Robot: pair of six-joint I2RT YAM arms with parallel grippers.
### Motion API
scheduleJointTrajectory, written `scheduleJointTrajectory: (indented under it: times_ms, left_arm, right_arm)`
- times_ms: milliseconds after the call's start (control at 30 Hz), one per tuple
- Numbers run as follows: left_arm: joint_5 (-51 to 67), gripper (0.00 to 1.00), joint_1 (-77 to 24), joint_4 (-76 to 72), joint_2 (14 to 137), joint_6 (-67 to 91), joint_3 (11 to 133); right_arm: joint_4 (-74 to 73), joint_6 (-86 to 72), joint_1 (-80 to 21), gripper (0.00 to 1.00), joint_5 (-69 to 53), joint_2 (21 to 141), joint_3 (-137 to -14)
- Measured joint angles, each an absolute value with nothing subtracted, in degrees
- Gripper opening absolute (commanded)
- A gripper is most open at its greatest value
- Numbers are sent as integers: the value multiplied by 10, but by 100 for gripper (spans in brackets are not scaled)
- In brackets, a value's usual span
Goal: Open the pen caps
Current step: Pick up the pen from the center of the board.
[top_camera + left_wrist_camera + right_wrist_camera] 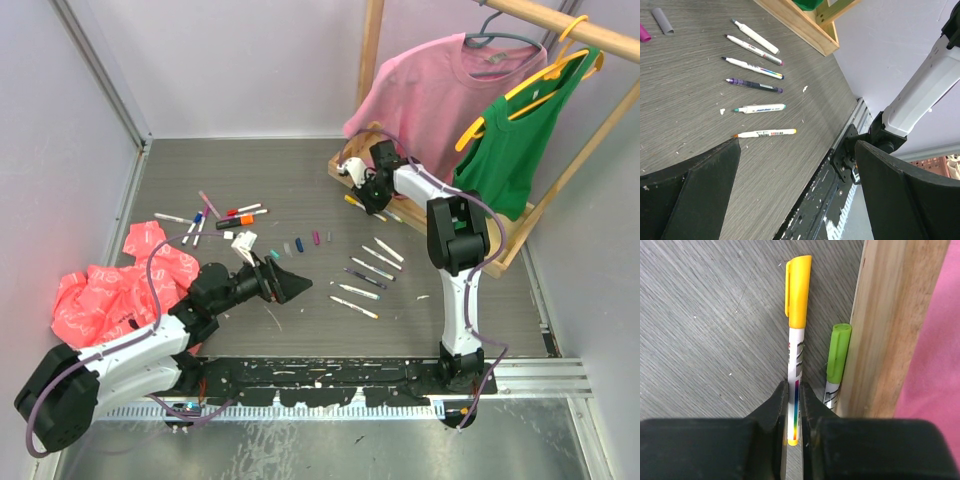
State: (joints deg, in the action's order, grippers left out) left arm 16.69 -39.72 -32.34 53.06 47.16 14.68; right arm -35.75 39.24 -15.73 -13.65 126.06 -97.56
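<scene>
Top external: grey wood-grain table (300, 180), scattered pens (389, 251), pale walls (250, 60).

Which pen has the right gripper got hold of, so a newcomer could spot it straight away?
Find the wooden clothes rack at the far right of the table and follow its base rail. Beside that rail the right gripper pinches the yellow-capped pen by its white barrel. Its nearest neighbour, the green-capped pen, lies closer to the wood.

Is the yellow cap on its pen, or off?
On. The yellow cap covers the tip of the white pen that the right fingers pinch.
</scene>
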Motion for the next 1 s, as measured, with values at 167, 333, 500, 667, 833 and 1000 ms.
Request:
scheduleJointTrajectory:
  times_ms: [167,333,500,667,833,1000]
  left_arm:
    - [167,98,-397,-324,528,472,147]
    - [166,98,-397,-329,528,471,147]
    - [168,98,-396,-341,555,471,158]
    - [194,98,-369,-406,615,489,186]
    - [215,98,-323,-496,665,535,202]
    - [209,98,-307,-558,695,566,217]
  right_arm:
    - [-357,387,-160,1,-131,1261,-976]
    - [-358,373,-159,1,-155,1260,-976]
    - [-367,352,-159,1,-216,1229,-952]
    - [-376,330,-159,1,-295,1153,-926]
    - [-377,312,-158,1,-393,1071,-895]
    - [-378,297,-156,1,-486,996,-835]
